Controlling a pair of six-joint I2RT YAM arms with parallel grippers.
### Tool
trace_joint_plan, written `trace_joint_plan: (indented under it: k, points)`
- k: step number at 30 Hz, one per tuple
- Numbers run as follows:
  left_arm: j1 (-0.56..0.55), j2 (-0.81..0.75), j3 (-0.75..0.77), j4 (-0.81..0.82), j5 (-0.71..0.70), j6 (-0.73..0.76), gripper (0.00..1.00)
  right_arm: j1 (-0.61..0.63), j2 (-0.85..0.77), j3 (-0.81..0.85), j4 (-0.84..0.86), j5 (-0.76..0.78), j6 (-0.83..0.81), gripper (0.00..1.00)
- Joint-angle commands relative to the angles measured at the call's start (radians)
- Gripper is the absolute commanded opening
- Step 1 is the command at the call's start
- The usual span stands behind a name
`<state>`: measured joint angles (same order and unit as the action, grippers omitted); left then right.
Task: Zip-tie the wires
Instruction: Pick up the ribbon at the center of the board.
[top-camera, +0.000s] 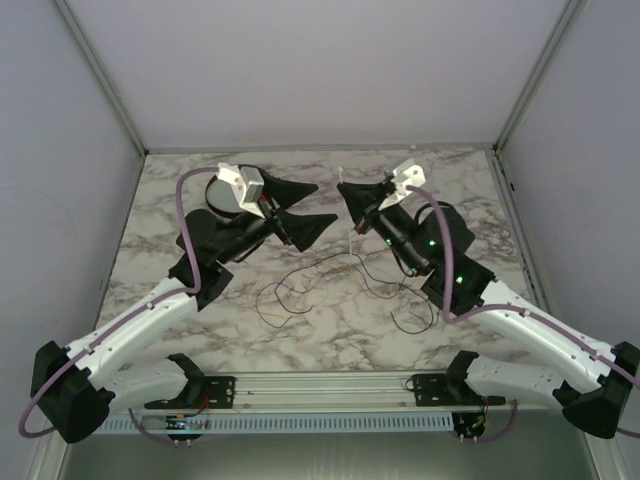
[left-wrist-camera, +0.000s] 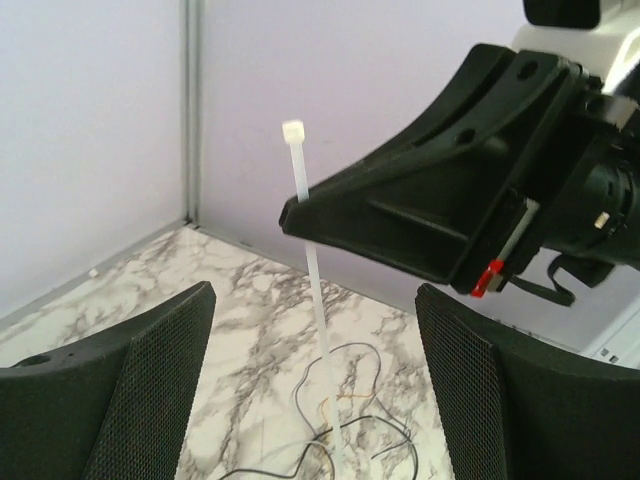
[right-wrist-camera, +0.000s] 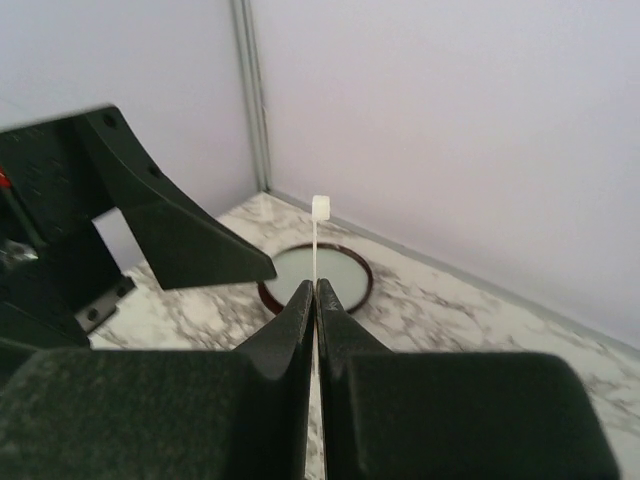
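Note:
My right gripper (top-camera: 344, 192) (right-wrist-camera: 316, 286) is shut on the white zip tie (top-camera: 352, 240) (right-wrist-camera: 317, 230) and holds it upright. Its square head (left-wrist-camera: 293, 130) pokes above the fingertips and its tail hangs down toward the table. The thin dark wires (top-camera: 320, 280) (left-wrist-camera: 345, 400) lie in loose loops on the marble below and in front of it. My left gripper (top-camera: 325, 203) (left-wrist-camera: 315, 292) stands open just left of the right one, its two mesh pads (left-wrist-camera: 150, 380) apart and just short of the strip's lower part without touching it.
A round dark-rimmed dish (right-wrist-camera: 340, 262) (top-camera: 215, 195) sits at the back left of the marble table (top-camera: 160, 230), partly behind my left wrist. Lilac walls close in the back and both sides.

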<state>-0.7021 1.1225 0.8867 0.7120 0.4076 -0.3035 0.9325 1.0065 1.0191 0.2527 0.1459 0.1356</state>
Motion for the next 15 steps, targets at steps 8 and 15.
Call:
trace_joint_plan:
  k: [8,15]
  points:
    - [0.010,-0.107,-0.004,-0.161,-0.085,0.067,0.82,0.090,0.010,0.020,-0.023,0.211,-0.177,0.00]
    - [0.089,-0.039,-0.024,0.043,0.012,-0.069,0.82,-0.029,-0.080,-0.073,0.042,-0.002,-0.027,0.00]
